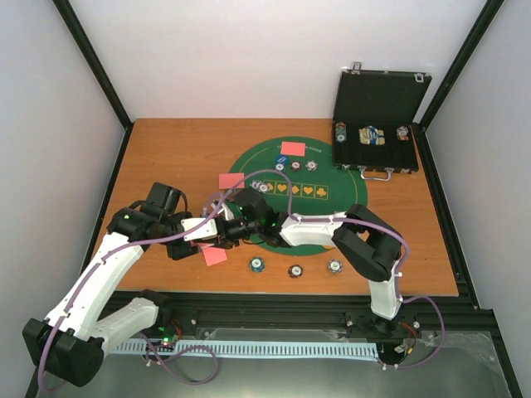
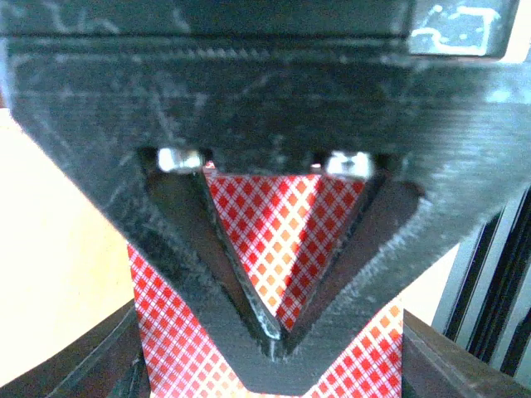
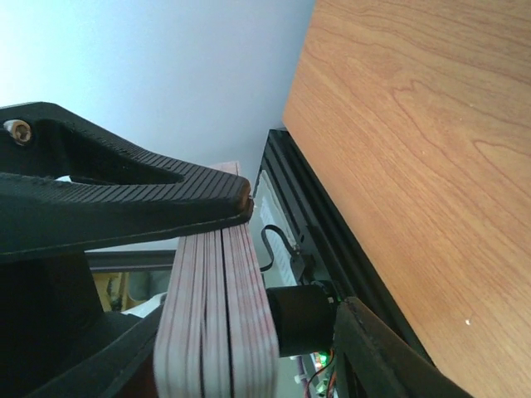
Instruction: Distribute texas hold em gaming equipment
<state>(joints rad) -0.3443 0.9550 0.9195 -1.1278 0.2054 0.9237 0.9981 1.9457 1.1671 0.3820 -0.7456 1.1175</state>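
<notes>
The left pincer [image 2: 278,340] is clamped on a deck of red-backed cards [image 2: 274,224]. The right pincer [image 3: 297,255] meets it with jaws parted around the deck's edge, one finger touching it and the other apart. A single card [image 1: 214,255] lies just nearside of them, and three chips [image 1: 295,270] lie to their right.
</notes>
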